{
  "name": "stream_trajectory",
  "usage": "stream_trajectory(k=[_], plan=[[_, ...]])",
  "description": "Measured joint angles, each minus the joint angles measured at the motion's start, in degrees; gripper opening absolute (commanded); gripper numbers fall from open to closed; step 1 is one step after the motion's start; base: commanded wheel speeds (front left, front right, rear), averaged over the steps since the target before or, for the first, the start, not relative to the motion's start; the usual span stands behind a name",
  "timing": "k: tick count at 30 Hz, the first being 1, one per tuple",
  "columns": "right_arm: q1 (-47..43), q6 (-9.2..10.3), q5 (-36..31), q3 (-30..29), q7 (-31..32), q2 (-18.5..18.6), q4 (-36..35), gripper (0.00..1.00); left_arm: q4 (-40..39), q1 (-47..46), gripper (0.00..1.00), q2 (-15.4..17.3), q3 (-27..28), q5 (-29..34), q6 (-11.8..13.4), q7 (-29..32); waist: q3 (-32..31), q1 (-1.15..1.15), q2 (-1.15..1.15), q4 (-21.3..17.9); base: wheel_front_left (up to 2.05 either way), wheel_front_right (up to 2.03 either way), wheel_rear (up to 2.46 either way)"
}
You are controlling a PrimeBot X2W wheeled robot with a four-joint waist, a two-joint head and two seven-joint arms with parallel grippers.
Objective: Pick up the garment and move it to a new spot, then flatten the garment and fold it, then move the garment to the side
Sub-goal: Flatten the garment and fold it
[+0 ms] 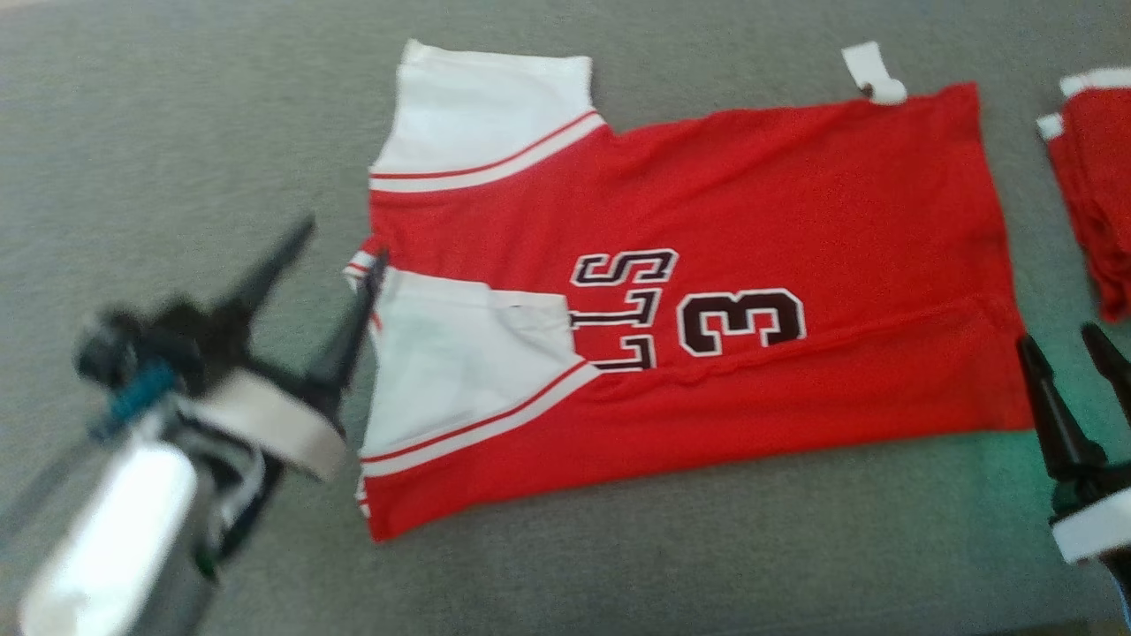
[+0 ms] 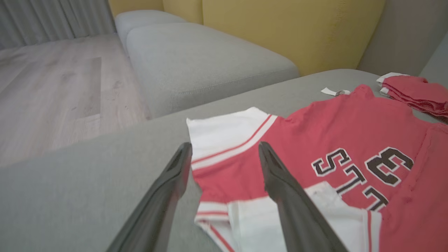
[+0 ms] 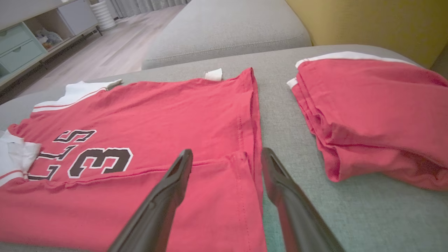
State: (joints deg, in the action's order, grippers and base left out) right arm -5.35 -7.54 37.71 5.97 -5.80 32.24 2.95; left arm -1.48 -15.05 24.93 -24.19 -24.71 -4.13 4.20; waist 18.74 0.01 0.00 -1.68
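We note left fingers (image 2: 164, 199) and right fingers (image 3: 161, 206) spread, empty; jersey (image 1: 707, 221) lies on grey sofa cushion (image 1: 132, 132), wood floor (image 2: 52, 87) beyond.

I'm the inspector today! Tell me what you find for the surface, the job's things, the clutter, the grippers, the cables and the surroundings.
Surface: grey fabric cushion, flat, no spills seen.
Job's things: red and white jersey lies spread out, its long edge nearest the robot folded over, one white sleeve folded onto the body.
Clutter: folded red pile beside the jersey, apart from it; white tag at the jersey's far corner.
Grippers: left gripper open at the sleeve end; right gripper open at the hem end; both hold nothing.
Cables: nothing seen clearly; the left wrist is blurred.
Surroundings: wood floor, second grey cushion, yellow panel, shelf unit.
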Motion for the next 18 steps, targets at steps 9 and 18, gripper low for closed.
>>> stream_trajectory(k=[9,18], plan=[[5.7,0.0,-0.4,5.0,-3.5,-1.3,0.3,1.0,0.6,-26.7,1.0,6.6,-2.2,-8.9,-3.0,17.6,5.6,0.0,0.0,-6.3,0.0,0.0,0.0],[12.0,0.0,-0.5,9.1,-5.8,-1.9,1.8,1.0,10.6,-46.0,1.0,9.1,-10.4,-18.1,-3.4,32.2,12.2,0.01,0.0,-10.7,0.0,0.0,0.0]])
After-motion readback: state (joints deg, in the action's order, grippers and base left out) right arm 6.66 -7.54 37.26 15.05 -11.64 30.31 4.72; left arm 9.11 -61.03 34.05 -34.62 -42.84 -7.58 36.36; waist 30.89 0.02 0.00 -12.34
